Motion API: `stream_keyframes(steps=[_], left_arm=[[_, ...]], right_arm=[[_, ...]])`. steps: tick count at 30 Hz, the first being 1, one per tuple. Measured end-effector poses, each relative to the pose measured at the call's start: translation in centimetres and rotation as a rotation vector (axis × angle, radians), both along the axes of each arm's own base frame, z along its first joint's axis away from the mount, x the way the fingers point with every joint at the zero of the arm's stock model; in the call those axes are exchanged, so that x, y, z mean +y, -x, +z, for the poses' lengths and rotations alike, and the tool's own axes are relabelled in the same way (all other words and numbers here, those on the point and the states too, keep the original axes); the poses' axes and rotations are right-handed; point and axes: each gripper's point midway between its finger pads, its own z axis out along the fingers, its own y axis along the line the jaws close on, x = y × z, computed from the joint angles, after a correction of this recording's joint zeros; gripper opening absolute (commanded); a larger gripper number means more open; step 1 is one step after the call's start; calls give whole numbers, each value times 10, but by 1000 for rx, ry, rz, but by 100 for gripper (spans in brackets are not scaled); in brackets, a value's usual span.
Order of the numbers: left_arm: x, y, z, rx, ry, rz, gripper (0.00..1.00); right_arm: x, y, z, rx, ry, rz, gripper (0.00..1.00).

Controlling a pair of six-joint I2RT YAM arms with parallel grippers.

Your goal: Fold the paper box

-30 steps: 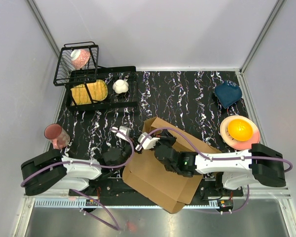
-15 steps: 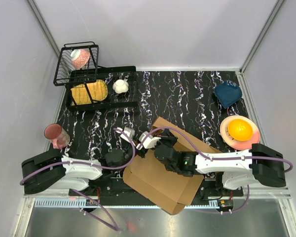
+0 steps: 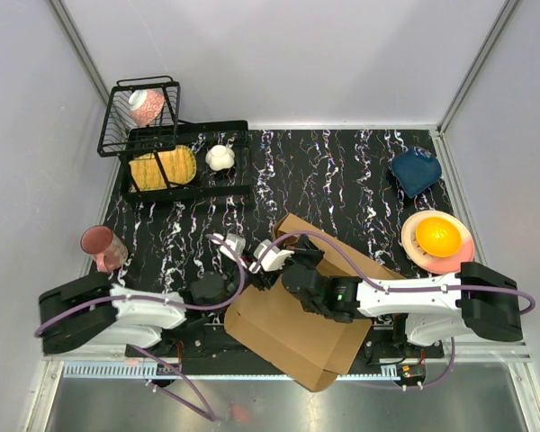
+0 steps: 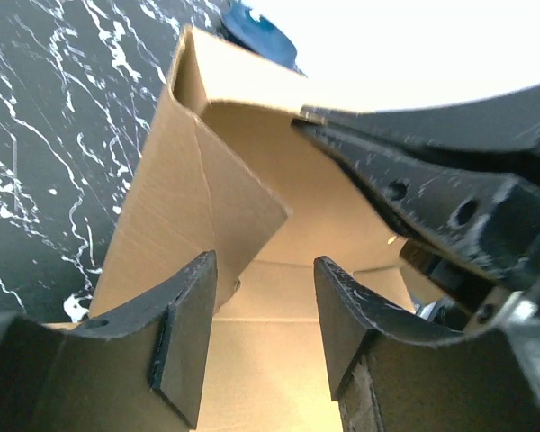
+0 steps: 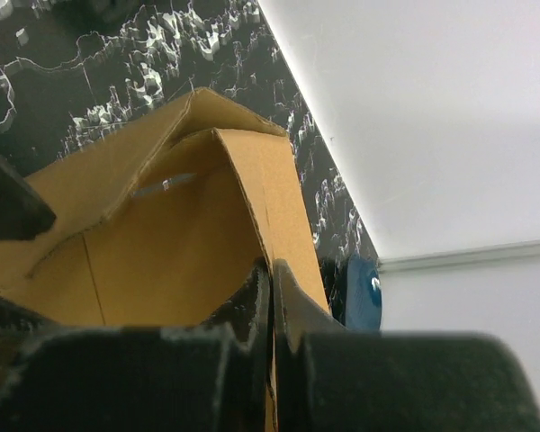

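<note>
The brown paper box [image 3: 292, 328] lies partly folded at the near middle of the table, one side wall raised. My right gripper [image 3: 268, 256] is shut on the upper edge of that raised wall; the right wrist view shows the cardboard edge [image 5: 274, 198] pinched between its jaws [image 5: 272, 281]. My left gripper [image 3: 229, 244] is open at the box's left corner. In the left wrist view its gripper [image 4: 261, 310] frames the box's inner floor [image 4: 270, 297], and a folded side flap [image 4: 207, 207] stands just left of it. The fingers touch nothing that I can see.
A black dish rack [image 3: 184, 162] with a yellow item and a white item stands at the back left, with a wire basket [image 3: 139, 112] holding a pink item. A pink cup [image 3: 102, 245] is left. A blue bowl [image 3: 416, 171] and a plate with a yellow bowl [image 3: 437, 238] are right.
My left gripper has moved a little right, closer to the box's left corner. My right gripper keeps its grip on the wall; the box has barely shifted.
</note>
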Motion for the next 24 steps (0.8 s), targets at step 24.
stream_keyframes(steps=[24], left_arm=[[72, -26, -30, -106, -243, 278, 70]], right_arm=[[1, 2, 0, 15, -37, 4, 0]])
